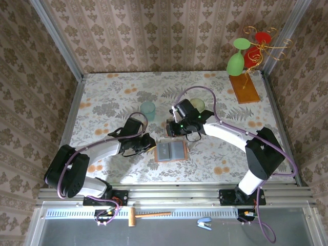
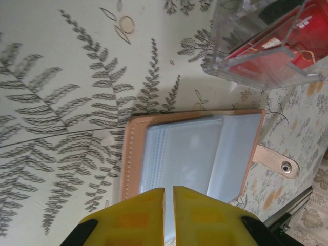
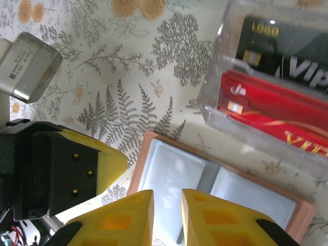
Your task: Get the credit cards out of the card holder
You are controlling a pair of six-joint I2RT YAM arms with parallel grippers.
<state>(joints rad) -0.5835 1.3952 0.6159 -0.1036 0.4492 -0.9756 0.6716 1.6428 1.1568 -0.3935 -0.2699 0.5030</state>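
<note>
Yellow left fingers on my feed are all but closed, with only a thin slit between them. They sit right at the near edge of the card holder; whether they pinch that edge I can't tell. From above, a teal cup stands on the floral bench just beyond that gripper. The holder lies opened flat near the front of the bench between my two arms. Its grey-blue pockets face up inside a tan leather border, and its strap with a metal snap sticks out from one side. Just beyond the holder, and apart from it, is a clear tray. The credit cards are in that tray: red ones toward the holder and a black one with pale lettering behind them. My right fingers hang over the holder's pockets, parted by a narrow gap through which I see only the pocket plastic, with nothing gripped that I can make out. A pale green cup stands just past the right wrist. In the far right corner a wooden base carries a wire stand with a green glass and a red glass.
</note>
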